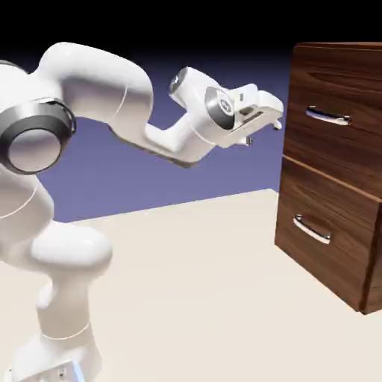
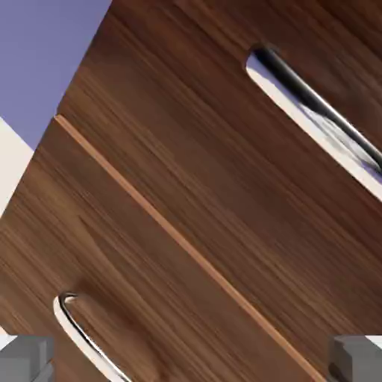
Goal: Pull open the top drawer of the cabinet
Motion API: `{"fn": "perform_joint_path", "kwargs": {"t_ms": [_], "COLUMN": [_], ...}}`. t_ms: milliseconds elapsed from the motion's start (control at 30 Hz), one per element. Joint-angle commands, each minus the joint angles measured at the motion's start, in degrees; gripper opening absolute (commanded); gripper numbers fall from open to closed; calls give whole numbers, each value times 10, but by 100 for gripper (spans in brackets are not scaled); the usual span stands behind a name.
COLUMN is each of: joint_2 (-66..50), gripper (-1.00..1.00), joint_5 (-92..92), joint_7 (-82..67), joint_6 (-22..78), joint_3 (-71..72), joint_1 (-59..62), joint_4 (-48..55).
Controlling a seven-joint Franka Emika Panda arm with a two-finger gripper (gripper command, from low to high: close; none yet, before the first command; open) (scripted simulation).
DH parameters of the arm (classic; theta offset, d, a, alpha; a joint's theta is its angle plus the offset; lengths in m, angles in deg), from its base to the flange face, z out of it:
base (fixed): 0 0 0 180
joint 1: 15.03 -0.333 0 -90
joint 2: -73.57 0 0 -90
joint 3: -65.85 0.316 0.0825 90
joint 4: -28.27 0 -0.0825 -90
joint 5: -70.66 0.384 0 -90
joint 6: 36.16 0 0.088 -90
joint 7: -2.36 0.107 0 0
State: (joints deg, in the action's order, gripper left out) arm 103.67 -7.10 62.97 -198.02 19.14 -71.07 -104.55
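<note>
The cabinet [image 1: 371, 186] is tall, dark walnut wood, and stands at the exterior view's right. Its top drawer [image 1: 336, 149] looks flush with the front and carries a slim silver bar handle [image 1: 328, 116]. My gripper [image 1: 262, 132] hovers just left of the cabinet, level with that handle and apart from it, with nothing between its jaws. The hand view is rolled: the top drawer [image 2: 224, 149] fills the middle and its handle [image 2: 321, 112] runs diagonally at upper right. Both grey fingertips [image 2: 26, 358] sit wide apart at the bottom corners, so the gripper [image 2: 191, 365] is open.
The lower drawer [image 1: 321, 246] has a like silver handle [image 1: 312, 230], which also shows in the hand view as the lower handle [image 2: 82, 336]. A thin light seam [image 2: 179, 239] divides the two fronts. The cream table [image 1: 194, 298] stretches before the cabinet.
</note>
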Motion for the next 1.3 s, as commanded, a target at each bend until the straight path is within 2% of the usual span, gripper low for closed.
{"fn": "perform_joint_path", "kwargs": {"t_ms": [0, 900, 1200, 1233, 1267], "joint_2": [-1, -23, 51, 51, 51], "gripper": [0, 0, 0, -100, -100], "joint_5": [-25, -696, -689, -689, -689], "joint_7": [6, 163, 84, 84, 84], "joint_6": [4, 109, 106, 106, 106], "joint_3": [-15, -418, -529, -529, -529], "joint_1": [-18, -496, -644, -644, -644], "joint_4": [9, 252, 358, 358, 358]}}
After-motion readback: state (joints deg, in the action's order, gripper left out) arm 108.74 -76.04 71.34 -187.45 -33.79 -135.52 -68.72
